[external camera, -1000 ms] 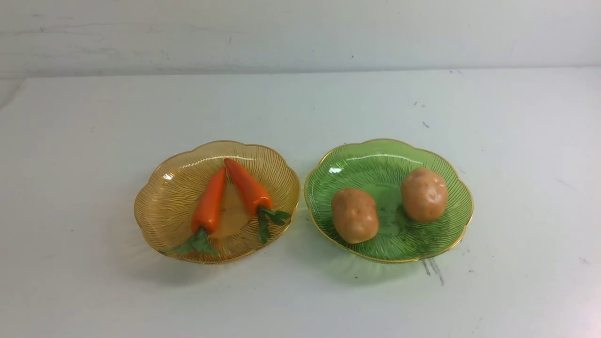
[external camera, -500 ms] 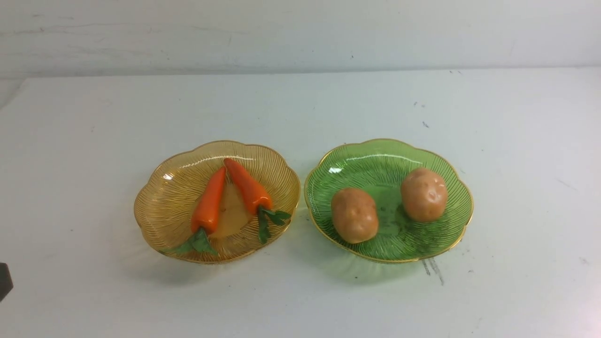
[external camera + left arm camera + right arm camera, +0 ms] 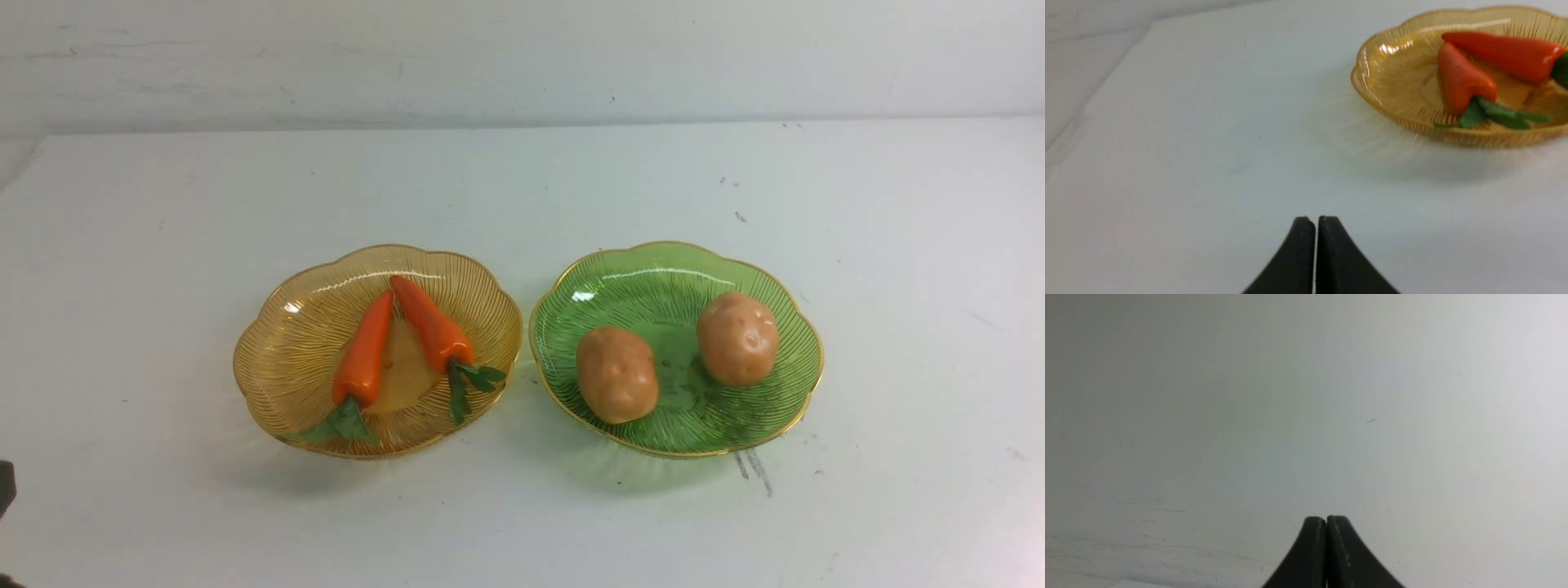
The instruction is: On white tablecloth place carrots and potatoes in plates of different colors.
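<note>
The white tablecloth [image 3: 522, 188] carries two ribbed, gold-rimmed plates side by side, near each other but not touching. The amber plate [image 3: 282, 359] sits at nine o'clock of the green plate [image 3: 784, 404]. Both carrots [image 3: 363, 347] lie in the amber plate, tips meeting toward twelve o'clock and leafy tops fanned out toward six, one top reaching the rim; the second carrot [image 3: 430, 324] lies at three o'clock of the first. Both potatoes [image 3: 616, 374] rest in the green plate, the second potato [image 3: 737, 338] at two o'clock of the first, apart from it. In judgement, the sorting is finished: each vegetable type occupies its own colour of plate, and the dished shape keeps the rounded potatoes from rolling off. The left claw [image 3: 1316, 222] hangs over bare cloth, well apart from the amber plate, its fingers pressed together on nothing; only a dark sliver of the left arm shows at the front view's edge. The right claw [image 3: 1326, 520] is likewise pressed together and empty, facing the plain back wall with faint scuffs, and is not visible in the front view. The pulled-back, empty claws are consistent with arms parked clear of the plates. No brand, label or writing is legible anywhere.
</note>
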Tool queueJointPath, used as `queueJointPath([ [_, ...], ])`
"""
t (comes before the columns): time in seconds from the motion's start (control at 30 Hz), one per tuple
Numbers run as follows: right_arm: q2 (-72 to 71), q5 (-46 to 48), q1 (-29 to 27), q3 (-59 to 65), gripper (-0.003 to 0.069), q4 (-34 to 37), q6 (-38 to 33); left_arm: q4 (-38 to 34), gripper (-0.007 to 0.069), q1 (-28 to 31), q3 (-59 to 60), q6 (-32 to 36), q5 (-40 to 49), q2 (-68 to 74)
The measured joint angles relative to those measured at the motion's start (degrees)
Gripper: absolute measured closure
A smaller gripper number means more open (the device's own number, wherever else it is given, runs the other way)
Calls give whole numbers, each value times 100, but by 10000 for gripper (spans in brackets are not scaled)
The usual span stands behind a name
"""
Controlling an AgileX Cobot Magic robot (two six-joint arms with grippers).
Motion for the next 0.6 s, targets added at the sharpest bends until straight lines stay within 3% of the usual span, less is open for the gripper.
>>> queueJointPath([
  [0.6, 0, 0, 0, 0, 670, -11, 48, 0, 628, 0, 4, 0, -13, 0],
])
